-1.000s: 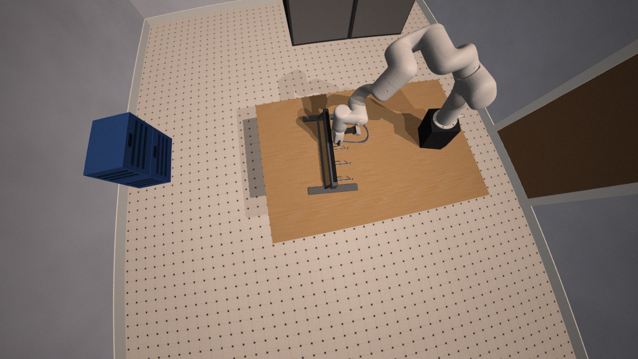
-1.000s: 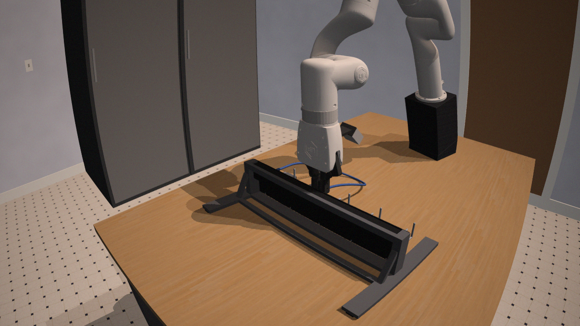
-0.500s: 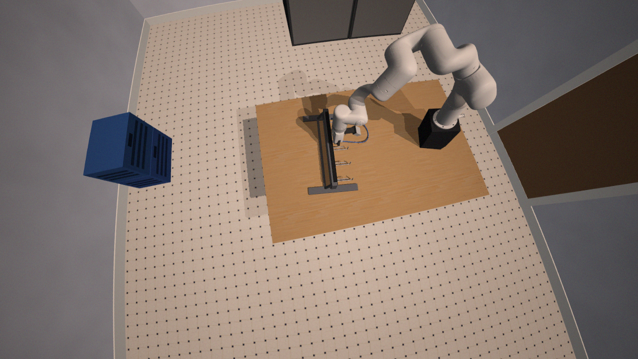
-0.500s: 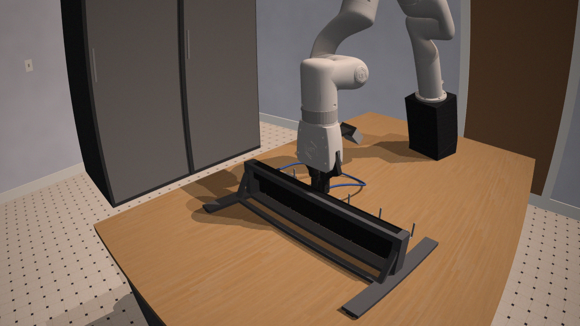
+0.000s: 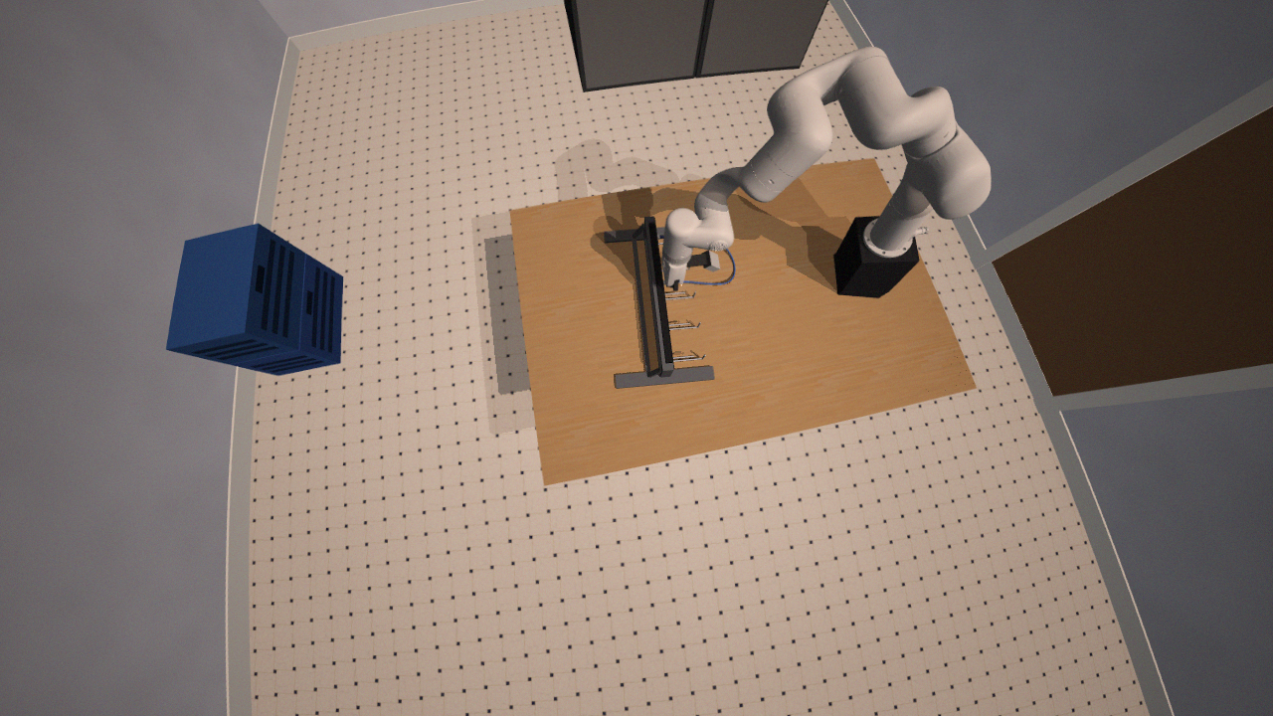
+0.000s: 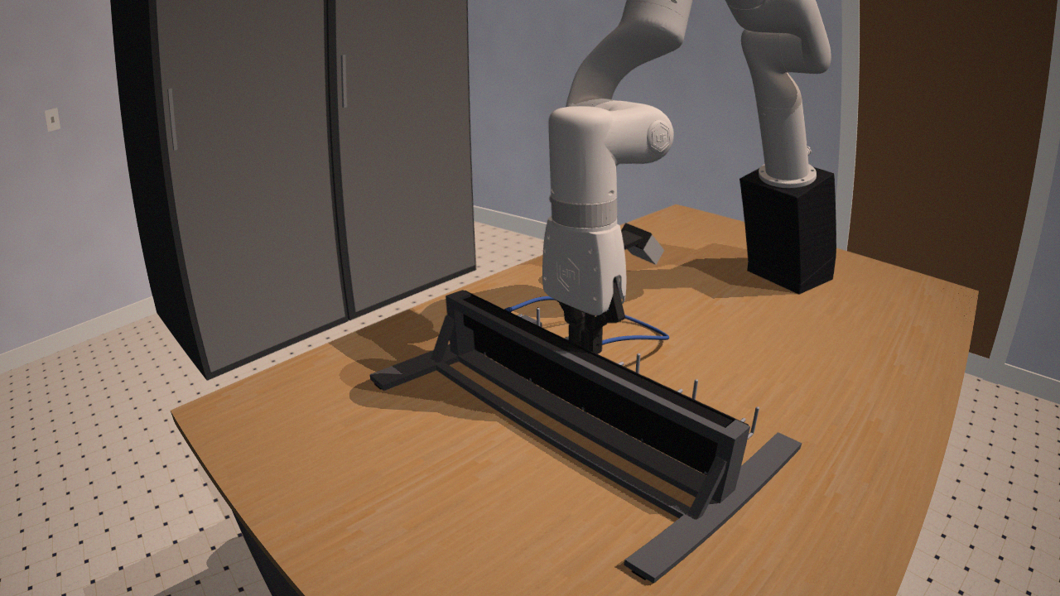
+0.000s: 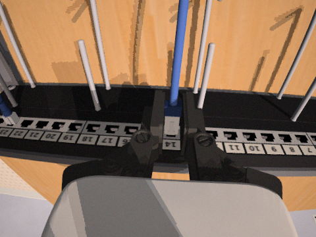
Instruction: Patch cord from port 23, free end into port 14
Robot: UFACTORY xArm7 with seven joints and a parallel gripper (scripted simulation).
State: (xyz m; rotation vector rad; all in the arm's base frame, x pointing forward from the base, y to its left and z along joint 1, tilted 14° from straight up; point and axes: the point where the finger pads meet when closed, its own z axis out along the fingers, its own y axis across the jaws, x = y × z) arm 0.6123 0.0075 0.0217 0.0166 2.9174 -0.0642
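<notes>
My gripper (image 5: 676,284) (image 6: 585,339) (image 7: 172,105) is shut on the cord's free plug, one finger on each side. The plug (image 7: 172,126) has a blue boot and a clear body, and lies in line with port 14, just above the number plate 14 (image 7: 171,144). Its front end is at the port; its depth and any latching cannot be told. The blue patch cord (image 5: 732,267) (image 6: 646,338) (image 7: 180,49) loops behind the gripper. Its other plug (image 7: 12,118) sits in port 23. The dark rack (image 5: 662,377) (image 6: 667,545) (image 7: 128,99) stands on the table.
Thin grey guide rods (image 7: 88,76) (image 7: 206,76) (image 6: 695,391) stick out from the rack on both sides of the gripper. The wooden table (image 5: 783,356) (image 6: 355,474) carries the rack and the robot's black base (image 5: 876,267) (image 6: 789,229).
</notes>
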